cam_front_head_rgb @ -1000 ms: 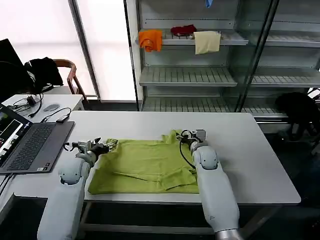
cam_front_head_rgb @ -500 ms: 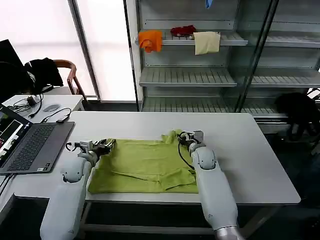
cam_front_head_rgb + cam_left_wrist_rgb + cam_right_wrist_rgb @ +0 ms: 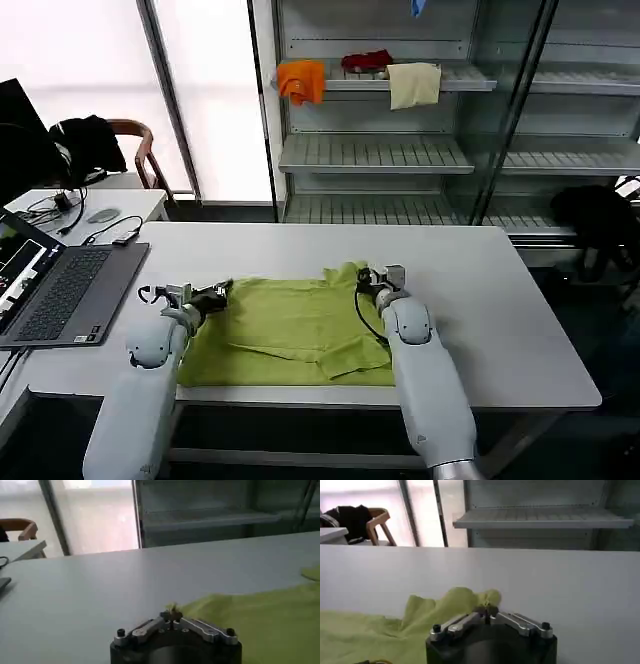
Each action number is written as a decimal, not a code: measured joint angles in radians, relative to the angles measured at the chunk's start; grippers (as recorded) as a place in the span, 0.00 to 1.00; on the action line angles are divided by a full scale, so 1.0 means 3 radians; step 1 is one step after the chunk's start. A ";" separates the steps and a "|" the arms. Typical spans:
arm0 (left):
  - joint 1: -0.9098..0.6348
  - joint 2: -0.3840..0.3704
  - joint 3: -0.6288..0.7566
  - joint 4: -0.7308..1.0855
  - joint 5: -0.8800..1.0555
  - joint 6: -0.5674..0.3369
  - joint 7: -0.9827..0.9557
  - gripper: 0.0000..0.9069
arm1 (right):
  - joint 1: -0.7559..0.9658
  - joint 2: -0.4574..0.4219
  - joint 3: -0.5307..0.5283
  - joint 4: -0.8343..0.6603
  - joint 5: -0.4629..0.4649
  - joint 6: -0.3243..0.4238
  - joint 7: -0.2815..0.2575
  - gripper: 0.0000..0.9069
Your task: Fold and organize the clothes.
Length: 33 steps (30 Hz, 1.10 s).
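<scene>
I have one green T-shirt (image 3: pixel 290 322) lying flat on the white table (image 3: pixel 500 300), and each of my two grippers has pinched a far corner of it. My left gripper (image 3: pixel 214 295) is clamped on the far left corner; in its wrist view the fingers (image 3: pixel 172 617) meet with a small bit of green cloth between them, and the rest of the shirt spreads away to one side. My right gripper (image 3: pixel 367 278) is clamped on the far right corner, where the cloth bunches up in a little lump just past the fingertips (image 3: pixel 487 611). Past both grippers the table is bare, so nothing stands in the way there. Out beyond my left gripper, on the same table, sits one open laptop (image 3: pixel 55 290), well apart from the shirt. Farther out that way is a second small table (image 3: pixel 90 205) with cables and one wooden chair (image 3: pixel 135 150) with a black garment on it. Far behind the table stands one metal shelf rack (image 3: pixel 400 150), and on its top shelf lie three cloths: one orange (image 3: pixel 301 78), one red (image 3: pixel 367 60) and one cream (image 3: pixel 414 84). Since a second ago my left gripper has slid a little toward the right one, and my right gripper has come down and closed on the far right corner, while the shirt looks much the same as before.
</scene>
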 measured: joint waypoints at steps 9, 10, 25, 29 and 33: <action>0.0060 0.0020 -0.0050 -0.0145 -0.0137 -0.0058 -0.0029 0.01 | -0.0095 -0.0001 -0.0028 0.0263 0.0218 -0.0017 0.0092 0.00; 0.0068 0.0025 -0.0059 -0.0166 -0.0160 -0.0058 -0.0032 0.01 | -0.0113 -0.0001 -0.0036 0.0308 0.0238 -0.0018 0.0095 0.00; 0.0352 0.0153 -0.0217 -0.0621 -0.0515 -0.0084 0.0020 0.01 | -0.0557 -0.0001 -0.0064 0.1102 0.0358 -0.0021 0.0065 0.00; 0.0494 0.0184 -0.0271 -0.0778 -0.0623 -0.0095 0.0049 0.01 | -0.0748 -0.0001 -0.0047 0.1324 0.0373 -0.0021 0.0052 0.00; 0.0666 0.0218 -0.0338 -0.0937 -0.0735 -0.0127 0.0084 0.01 | -0.0946 -0.0001 -0.0031 0.1529 0.0381 -0.0021 0.0033 0.00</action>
